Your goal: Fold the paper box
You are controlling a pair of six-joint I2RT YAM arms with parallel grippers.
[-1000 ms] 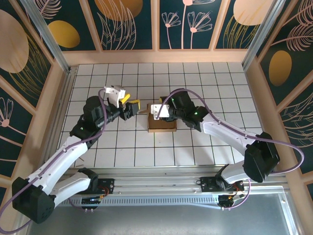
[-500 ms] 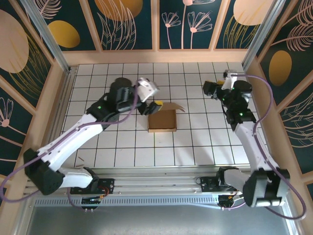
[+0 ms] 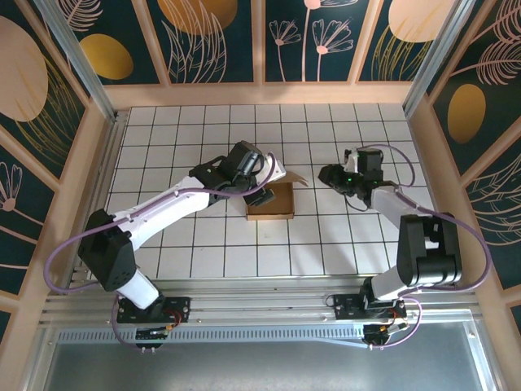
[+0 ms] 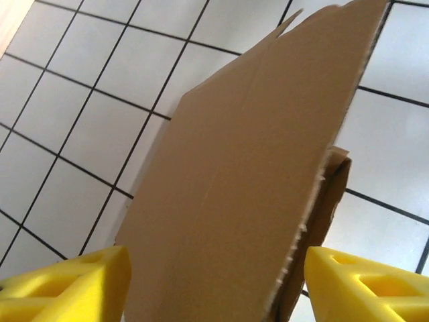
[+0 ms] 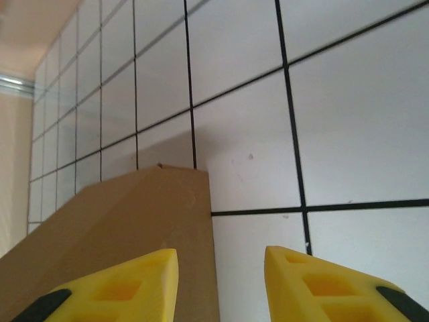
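While the right gripper (image 3: 324, 173) swings back in from the upper right, the paper box (image 3: 271, 204) sits at frame centre on the tiled table (image 3: 203, 244). Its base is squared and its lid flap (image 3: 291, 175) is raised at the far edge. The left gripper (image 3: 262, 175) has moved over that flap. Its yellow fingers (image 4: 74, 285) stand apart with the flap between them, not pinched. The right gripper now is still moving just right of the box without touching it, jaws parted on nothing. We judge 1 step remains: press the lid down and tuck it.
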